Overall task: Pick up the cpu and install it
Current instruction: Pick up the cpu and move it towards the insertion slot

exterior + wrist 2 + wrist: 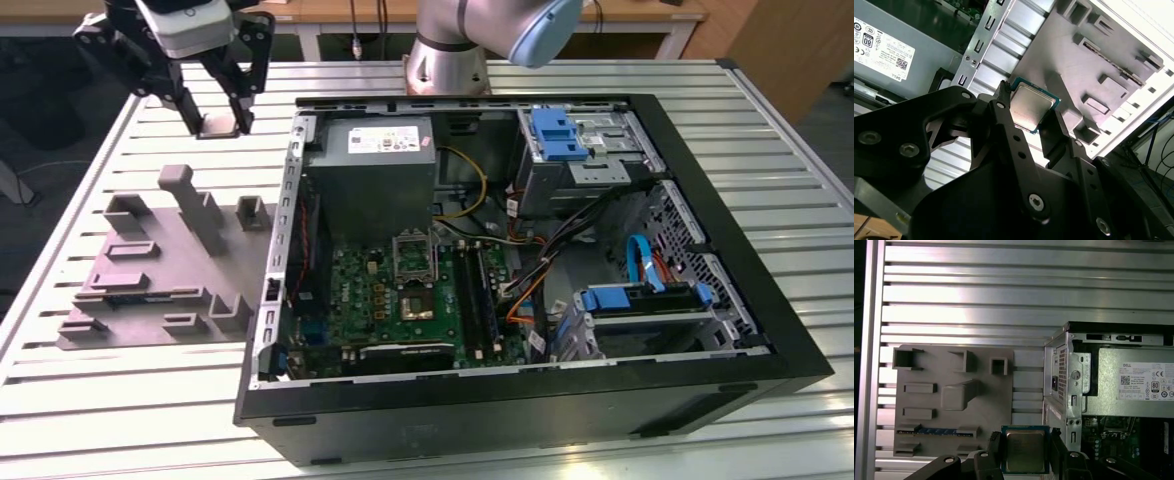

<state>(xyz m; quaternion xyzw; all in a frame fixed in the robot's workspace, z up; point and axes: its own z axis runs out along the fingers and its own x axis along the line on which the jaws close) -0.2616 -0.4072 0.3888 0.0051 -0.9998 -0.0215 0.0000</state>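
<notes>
The cpu [1032, 106] [1026, 451] is a small square chip with a silvery top and a thin greenish rim. My gripper [1030, 108] [1025, 440] is shut on it, one black finger on each of two opposite edges. In the exterior view the gripper [220, 122] hangs above the slatted table beyond the grey fixture [160, 270], off the case's far corner on the exterior view's left. The metal-framed socket [416, 303] sits on the green motherboard inside the open case, apart from the gripper.
The black computer case [787, 350] lies open on the slatted table [134, 400], with a grey power supply [380, 170], cables and blue-tabbed drive bays [641, 300] inside. The grey fixture [949, 400] has raised blocks and slots. The arm's base [447, 60] stands behind the case.
</notes>
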